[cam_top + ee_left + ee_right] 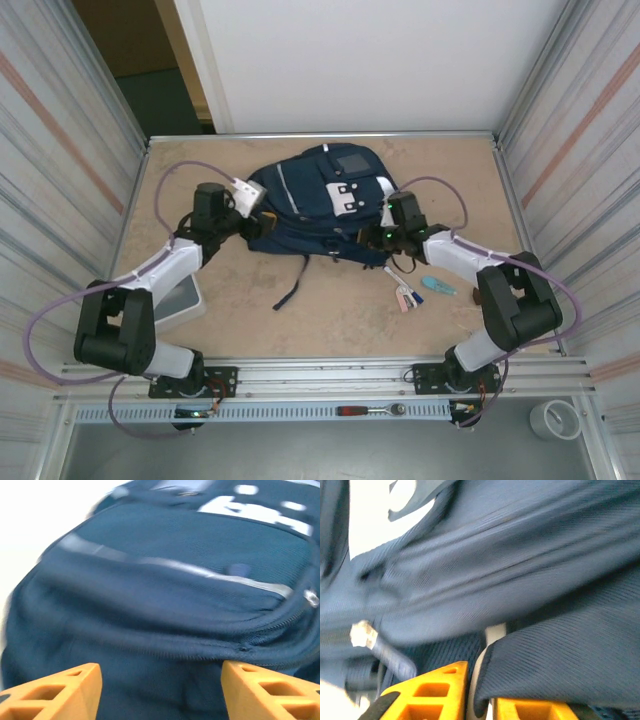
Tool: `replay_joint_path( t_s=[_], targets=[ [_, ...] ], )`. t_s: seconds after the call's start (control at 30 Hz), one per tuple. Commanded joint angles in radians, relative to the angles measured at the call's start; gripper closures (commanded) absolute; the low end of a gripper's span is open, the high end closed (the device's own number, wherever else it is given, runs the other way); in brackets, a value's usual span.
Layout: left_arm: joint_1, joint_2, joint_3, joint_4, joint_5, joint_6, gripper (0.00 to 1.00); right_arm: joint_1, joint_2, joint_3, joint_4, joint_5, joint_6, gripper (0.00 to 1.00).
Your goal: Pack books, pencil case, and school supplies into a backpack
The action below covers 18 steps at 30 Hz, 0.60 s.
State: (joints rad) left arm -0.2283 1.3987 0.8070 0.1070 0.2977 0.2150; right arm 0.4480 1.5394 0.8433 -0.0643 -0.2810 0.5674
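Your top camera looks down from above and behind both arm bases onto the whole table. Each wrist camera faces forward between its gripper's orange fingertips, very close against the backpack, just ahead of the tool. All three views share that navy fabric.

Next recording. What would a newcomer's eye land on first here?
The big navy backpack lying in the middle, with an arm at each side. The left gripper stands open at its left flank, and the right gripper nips a fabric fold at its right edge. Loose pens lie beside the right arm.
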Motion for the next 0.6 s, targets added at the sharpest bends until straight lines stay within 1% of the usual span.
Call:
replay_joint_path(
  t_s=[0.0,0.07,0.1,0.13,0.2,0.23,0.3,0.37,0.47,0.57],
  targets=[
    [0.034,-0.099,0.002,-0.010,-0.211,-0.256,0.27,0.081,-0.038,0.069,-0.062,0.040,-0.111,0.73],
    [0.028,-0.141,0.000,-0.039,-0.200,-0.306,0.25,0.093,-0.090,0.068,-0.081,0.086,-0.155,0.63],
    [0.009,-0.161,-0.011,-0.032,-0.217,-0.348,0.25,0.091,-0.120,0.059,-0.079,0.108,-0.167,0.59],
    [-0.025,-0.176,-0.022,-0.022,-0.268,-0.396,0.24,0.088,-0.145,0.051,-0.069,0.127,-0.175,0.55],
    [-0.115,-0.180,-0.027,-0.014,-0.359,-0.411,0.23,0.082,-0.171,0.033,-0.022,0.153,-0.182,0.49],
    [-0.163,-0.171,-0.023,-0.009,-0.408,-0.397,0.22,0.078,-0.168,0.029,0.003,0.154,-0.181,0.48],
    [-0.264,-0.127,0.001,-0.007,-0.521,-0.353,0.17,0.074,-0.121,0.049,0.035,0.142,-0.174,0.47],
    [-0.331,-0.067,0.031,-0.005,-0.614,-0.311,0.13,0.075,-0.063,0.077,0.046,0.141,-0.173,0.46],
    [-0.379,0.038,0.092,-0.029,-0.678,-0.275,0.10,0.075,0.009,0.094,0.078,0.140,-0.160,0.46],
    [-0.395,0.124,0.139,-0.039,-0.715,-0.254,0.08,0.073,0.056,0.096,0.091,0.142,-0.150,0.46]
  ],
)
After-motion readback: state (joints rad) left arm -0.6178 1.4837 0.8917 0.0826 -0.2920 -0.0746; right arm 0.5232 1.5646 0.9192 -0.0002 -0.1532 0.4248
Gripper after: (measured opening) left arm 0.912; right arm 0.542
